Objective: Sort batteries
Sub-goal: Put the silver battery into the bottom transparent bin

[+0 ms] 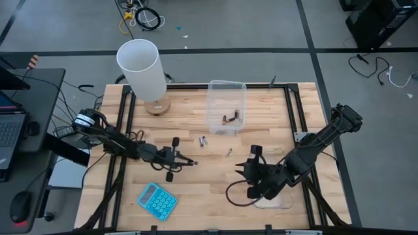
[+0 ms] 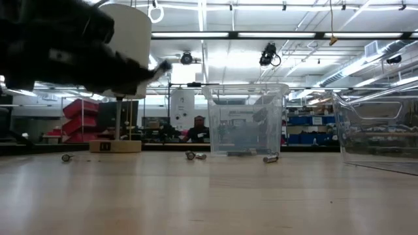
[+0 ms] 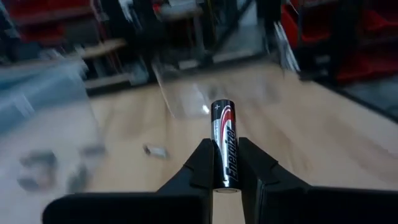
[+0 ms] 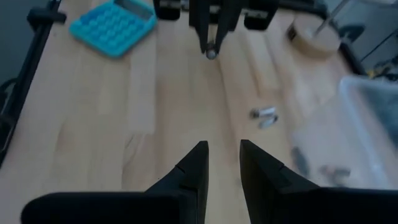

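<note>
Left pincer [image 3: 225, 163] clamping battery [image 3: 224, 142] near its lower end, left of clear tub [image 1: 226, 106], above counter [image 1: 209, 189]. Risking slip or pivot during carry: grip narrow, most of cell sticking out. Right pincer [image 4: 224, 163] moving separately, empty, right of tub. Loose batteries [image 1: 204, 141] lying just below tub.

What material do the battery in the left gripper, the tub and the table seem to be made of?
Battery: probably metal under a glossy black, red and silver printed wrap; it shines.
Left gripper, shut on it: matte black, probably plastic.
Tub: clear plastic; the table shows through it.
Table: pale wood, with visible plank lines.
</note>
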You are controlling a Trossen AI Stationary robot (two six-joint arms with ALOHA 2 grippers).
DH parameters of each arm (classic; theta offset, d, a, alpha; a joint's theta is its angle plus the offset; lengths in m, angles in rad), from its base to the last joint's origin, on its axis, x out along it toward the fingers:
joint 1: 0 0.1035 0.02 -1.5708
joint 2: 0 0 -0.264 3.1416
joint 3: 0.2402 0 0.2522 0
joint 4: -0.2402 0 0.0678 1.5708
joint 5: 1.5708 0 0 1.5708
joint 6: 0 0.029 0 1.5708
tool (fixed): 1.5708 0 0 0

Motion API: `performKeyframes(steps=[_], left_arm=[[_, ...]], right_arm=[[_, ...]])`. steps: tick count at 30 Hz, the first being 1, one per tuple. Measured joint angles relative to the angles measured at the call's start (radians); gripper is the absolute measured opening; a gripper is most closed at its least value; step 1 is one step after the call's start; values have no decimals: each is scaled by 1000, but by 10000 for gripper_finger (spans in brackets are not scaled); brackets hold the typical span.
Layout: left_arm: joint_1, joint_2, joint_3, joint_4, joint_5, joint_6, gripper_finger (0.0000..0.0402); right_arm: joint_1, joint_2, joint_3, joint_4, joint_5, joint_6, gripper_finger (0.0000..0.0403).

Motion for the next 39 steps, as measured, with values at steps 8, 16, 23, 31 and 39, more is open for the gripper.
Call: performKeyframes(steps=[8,16,23,31,39], left_arm=[[0,0,172,-125,-48,127,33],[10,0,301,-178,-78,289,33],[14,1,427,-301,-86,377,33],[18,32,504,-361,-93,429,33],[21,32,506,-333,-99,427,33]], right_arm=[[-80,0,0,149,-10,-199,77],[-118,0,0,171,-69,-240,77],[-120,0,0,187,-66,-291,77],[-140,0,0,202,-60,-316,96],[-152,0,0,206,-59,-317,133]])
